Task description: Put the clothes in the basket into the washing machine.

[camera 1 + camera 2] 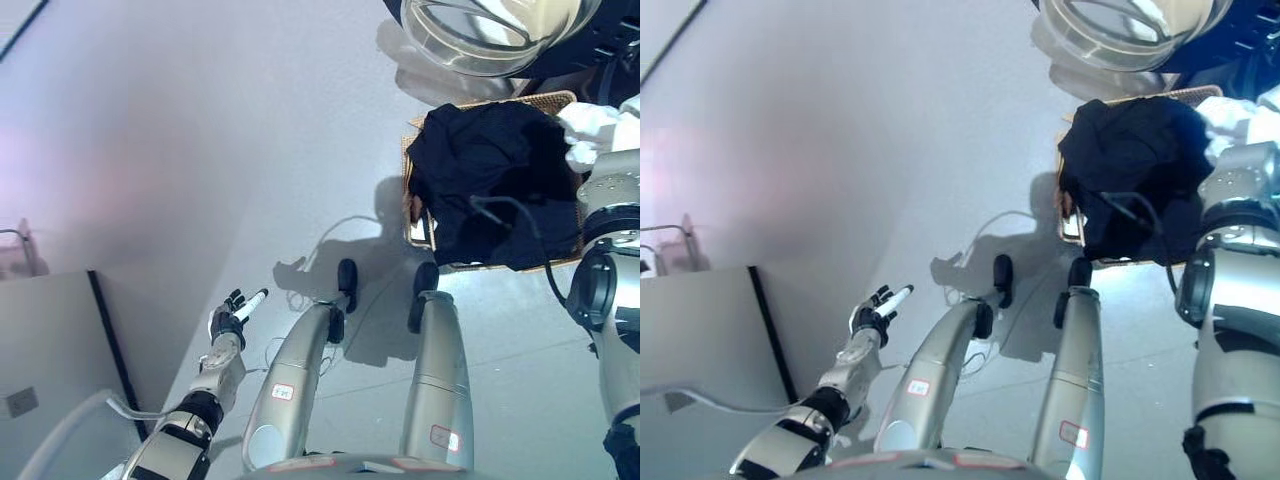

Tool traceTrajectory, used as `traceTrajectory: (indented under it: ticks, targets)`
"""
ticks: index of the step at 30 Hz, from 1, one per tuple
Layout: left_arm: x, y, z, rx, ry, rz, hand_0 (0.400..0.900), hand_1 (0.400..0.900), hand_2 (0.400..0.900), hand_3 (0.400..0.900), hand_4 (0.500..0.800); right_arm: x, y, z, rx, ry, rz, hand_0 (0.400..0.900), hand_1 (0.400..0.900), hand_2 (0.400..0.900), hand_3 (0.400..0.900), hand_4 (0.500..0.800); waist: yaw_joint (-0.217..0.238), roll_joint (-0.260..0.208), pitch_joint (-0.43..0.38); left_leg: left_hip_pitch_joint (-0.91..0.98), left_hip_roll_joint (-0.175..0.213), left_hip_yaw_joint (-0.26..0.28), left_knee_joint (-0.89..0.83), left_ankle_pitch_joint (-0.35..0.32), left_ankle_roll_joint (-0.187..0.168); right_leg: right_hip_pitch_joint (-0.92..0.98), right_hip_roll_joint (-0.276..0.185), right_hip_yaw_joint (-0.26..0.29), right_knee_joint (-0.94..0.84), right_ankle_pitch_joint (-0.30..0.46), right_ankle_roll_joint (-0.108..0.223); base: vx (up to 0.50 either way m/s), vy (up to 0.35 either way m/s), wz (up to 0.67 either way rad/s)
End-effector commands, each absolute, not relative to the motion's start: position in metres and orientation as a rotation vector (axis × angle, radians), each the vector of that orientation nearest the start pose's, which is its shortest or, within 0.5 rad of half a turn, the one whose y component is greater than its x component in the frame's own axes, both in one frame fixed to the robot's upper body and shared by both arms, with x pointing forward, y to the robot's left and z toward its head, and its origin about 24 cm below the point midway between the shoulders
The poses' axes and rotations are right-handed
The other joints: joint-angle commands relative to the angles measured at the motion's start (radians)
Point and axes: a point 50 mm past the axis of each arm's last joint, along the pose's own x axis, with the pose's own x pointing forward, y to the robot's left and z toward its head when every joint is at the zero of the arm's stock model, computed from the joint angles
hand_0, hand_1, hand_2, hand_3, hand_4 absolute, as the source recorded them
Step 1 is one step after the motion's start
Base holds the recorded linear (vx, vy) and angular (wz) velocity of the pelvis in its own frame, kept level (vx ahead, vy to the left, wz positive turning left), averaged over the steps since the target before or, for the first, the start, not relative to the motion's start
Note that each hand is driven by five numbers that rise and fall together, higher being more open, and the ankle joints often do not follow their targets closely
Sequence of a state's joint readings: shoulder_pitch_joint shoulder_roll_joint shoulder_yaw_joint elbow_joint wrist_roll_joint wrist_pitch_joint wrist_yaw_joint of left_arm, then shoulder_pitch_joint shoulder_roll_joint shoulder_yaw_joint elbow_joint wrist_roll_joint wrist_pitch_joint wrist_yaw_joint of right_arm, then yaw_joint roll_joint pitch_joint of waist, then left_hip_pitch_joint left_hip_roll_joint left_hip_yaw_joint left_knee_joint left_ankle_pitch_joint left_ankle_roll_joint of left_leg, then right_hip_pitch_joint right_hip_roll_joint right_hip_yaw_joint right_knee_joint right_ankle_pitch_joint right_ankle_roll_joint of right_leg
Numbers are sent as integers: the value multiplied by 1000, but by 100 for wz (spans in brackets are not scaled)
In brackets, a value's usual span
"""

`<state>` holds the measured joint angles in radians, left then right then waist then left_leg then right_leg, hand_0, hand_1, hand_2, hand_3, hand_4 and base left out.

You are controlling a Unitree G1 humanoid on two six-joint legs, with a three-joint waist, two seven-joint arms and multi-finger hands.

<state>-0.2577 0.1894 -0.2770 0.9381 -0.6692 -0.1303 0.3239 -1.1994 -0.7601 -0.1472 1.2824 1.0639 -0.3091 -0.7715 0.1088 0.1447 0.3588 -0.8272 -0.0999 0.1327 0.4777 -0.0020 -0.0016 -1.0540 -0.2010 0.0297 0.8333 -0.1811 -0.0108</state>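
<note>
A wicker basket (545, 99) stands on the floor at the upper right, heaped with black clothes (490, 170) that hang over its rim. Something white (590, 128) lies at its right end. The washing machine's round glass door (490, 30) shows at the top edge, just beyond the basket. My left hand (232, 318) is low on the left, far from the basket, with a short white stick-like thing in it. My right arm (612, 200) comes up along the right edge to the basket's right side. Its hand is hidden by the arm and the cloth.
A grey cabinet (50, 350) with a dark edge stands at the lower left, close to my left arm. The dark body of the washing machine (610, 40) fills the top right corner. Pale grey floor (200, 130) spreads to the left of the basket.
</note>
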Motion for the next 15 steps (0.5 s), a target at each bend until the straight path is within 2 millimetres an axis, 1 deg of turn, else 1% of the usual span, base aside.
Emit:
traceTrajectory:
  ticks: [1,5,8,10,11,12,14,15]
  targets:
    - [215,197,-105,-150,700,447,900,900,900,900,800,299,-412,296,689,-654,-1330,900,900,900,900,800,-39,75,-19,-2,26,-14,-24,-59,-50,26,64,0,27,-88,28,16,-90,7]
    - [212,198,-107,-145,702,447,900,900,900,900,800,284,-422,310,630,-735,-1356,900,900,900,900,800,-44,77,-21,-6,21,-11,-21,-59,-51,9,56,5,53,-96,30,20,-64,9]
    - [211,198,-107,-139,702,447,900,900,900,900,800,276,-428,312,611,-741,-1403,900,900,900,900,800,-48,76,-25,-7,17,-5,-24,-58,-53,4,51,6,62,-97,31,25,-37,7]
    - [210,198,-108,-142,698,449,900,900,900,900,800,273,-428,317,543,-751,-1424,900,900,900,900,800,-48,76,-28,-7,14,-3,-27,-56,-53,0,49,7,63,-97,32,17,-4,0]
    - [209,199,-107,-135,689,449,900,900,900,900,800,269,-428,324,446,-763,-1451,900,900,900,900,800,-49,75,-30,-7,13,-1,-29,-57,-52,-1,48,6,65,-97,33,0,0,0]
    - [209,199,-107,-136,689,449,900,900,900,900,800,270,-427,324,442,-763,-1453,900,900,900,900,800,-50,76,-31,-7,13,-1,-29,-57,-52,-2,48,7,66,-97,33,0,0,0]
    - [210,199,-105,-132,675,449,900,900,900,900,800,272,-426,324,372,-749,-1438,900,900,900,900,800,-51,72,-30,-14,12,-2,-25,-59,-48,-7,50,6,65,-95,34,0,0,0]
    - [211,200,-105,-129,672,451,900,900,900,900,800,274,-425,323,381,-742,-1432,900,900,900,900,800,-53,70,-31,-18,12,-3,-22,-62,-47,-9,52,6,66,-95,33,0,0,0]
